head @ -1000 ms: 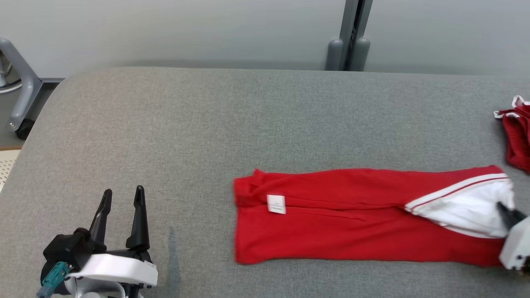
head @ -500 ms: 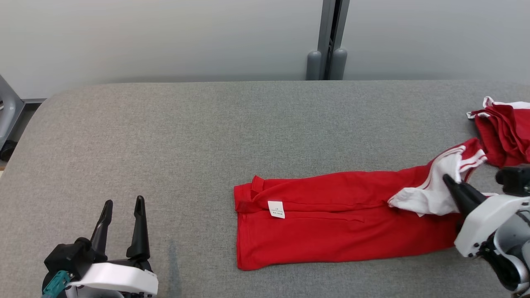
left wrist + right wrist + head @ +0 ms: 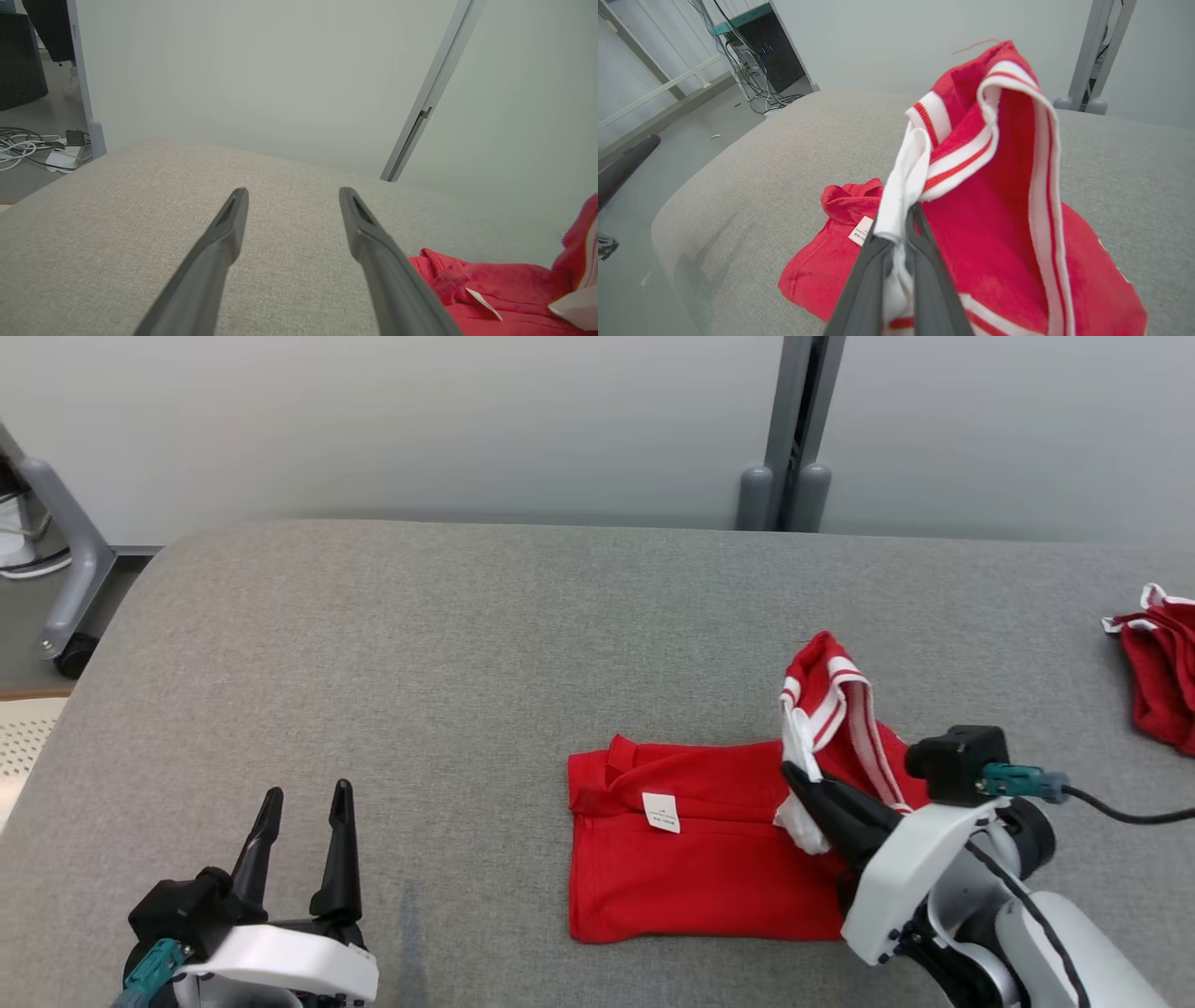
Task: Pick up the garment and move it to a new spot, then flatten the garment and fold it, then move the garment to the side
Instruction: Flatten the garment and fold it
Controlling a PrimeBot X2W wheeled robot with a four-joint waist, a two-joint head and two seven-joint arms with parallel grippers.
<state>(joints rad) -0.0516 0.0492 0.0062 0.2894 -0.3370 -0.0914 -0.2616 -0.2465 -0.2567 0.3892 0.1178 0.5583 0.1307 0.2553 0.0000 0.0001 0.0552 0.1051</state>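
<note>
Above grey table (image 3: 448,644), right gripper (image 3: 794,775) pinches the garment (image 3: 700,877) tight.

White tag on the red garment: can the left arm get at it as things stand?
Probably yes. Bare table lies between the open left gripper and the tag, which faces up uncovered; the right gripper pinches the striped end farther right.

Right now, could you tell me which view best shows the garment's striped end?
The right wrist view: the striped end rises close up, its white fabric pinched in the shut right claw. The head view shows it smaller, lifted above the flat red part. The left wrist view catches its edge at the right border.
</note>
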